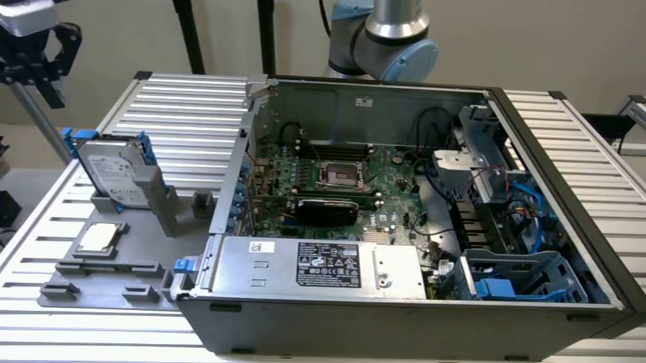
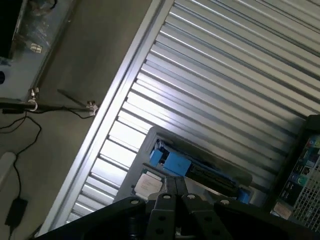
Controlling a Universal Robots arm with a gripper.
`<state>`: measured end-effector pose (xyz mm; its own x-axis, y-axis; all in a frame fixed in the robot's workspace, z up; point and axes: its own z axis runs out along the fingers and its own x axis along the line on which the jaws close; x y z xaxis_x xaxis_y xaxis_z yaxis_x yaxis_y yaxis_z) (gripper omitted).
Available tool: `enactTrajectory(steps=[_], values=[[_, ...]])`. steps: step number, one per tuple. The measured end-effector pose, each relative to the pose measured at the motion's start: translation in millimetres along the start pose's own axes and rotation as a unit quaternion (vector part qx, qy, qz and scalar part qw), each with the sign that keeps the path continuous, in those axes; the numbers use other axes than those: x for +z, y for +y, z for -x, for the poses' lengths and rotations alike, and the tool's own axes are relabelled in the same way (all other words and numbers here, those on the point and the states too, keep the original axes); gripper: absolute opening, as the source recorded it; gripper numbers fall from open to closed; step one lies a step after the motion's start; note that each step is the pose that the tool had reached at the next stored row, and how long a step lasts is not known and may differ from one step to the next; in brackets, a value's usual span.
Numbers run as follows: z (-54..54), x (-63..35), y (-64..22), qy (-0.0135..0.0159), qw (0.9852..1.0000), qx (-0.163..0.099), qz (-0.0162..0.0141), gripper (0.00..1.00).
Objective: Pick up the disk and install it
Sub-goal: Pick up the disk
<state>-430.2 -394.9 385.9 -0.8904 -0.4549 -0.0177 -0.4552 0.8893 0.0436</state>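
The disk (image 1: 109,170), silver-grey with a white label and blue side rails, stands upright on edge in a grey holder at the exterior view's left. In the wrist view it appears edge-on from above, its blue rail (image 2: 174,162) showing. My gripper (image 1: 41,76) hangs high at the exterior view's upper left, above and to the left of the disk and well clear of it. In the wrist view my gripper (image 2: 175,192) is shut, its black fingers pressed together with nothing between them.
A grey fixture plate (image 1: 111,283) carries the holder and a small square silver chip (image 1: 99,237) (image 2: 148,185). The open computer case (image 1: 353,98) lies at centre-right, with a silver box with a black label (image 1: 323,265) and a blue-trimmed bay (image 1: 515,276). Ribbed metal tabletop (image 2: 225,65) surrounds them.
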Motion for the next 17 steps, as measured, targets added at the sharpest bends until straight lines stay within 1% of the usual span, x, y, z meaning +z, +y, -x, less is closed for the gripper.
enactTrajectory(steps=[2,4,6,8,11,13,17], values=[[0.0,0.2,0.0,0.0008,0.9998,-0.019,0.0003,0.11],[0.0,0.4,0.0,0.0016,0.9993,-0.037,0.0007,0.11],[0.0,0.6,0.0,0.0024,0.9985,-0.055,0.0010,0.11],[0.0,0.7,0.0,0.0032,0.9974,-0.073,0.0013,0.11],[0.0,1.0,0.0,0.0044,0.9950,-0.100,0.0018,0.11],[0.0,1.2,0.0,0.0051,0.9930,-0.118,0.0021,0.11],[0.0,1.5,-0.1,0.0067,0.9881,-0.154,0.0027,0.11]])
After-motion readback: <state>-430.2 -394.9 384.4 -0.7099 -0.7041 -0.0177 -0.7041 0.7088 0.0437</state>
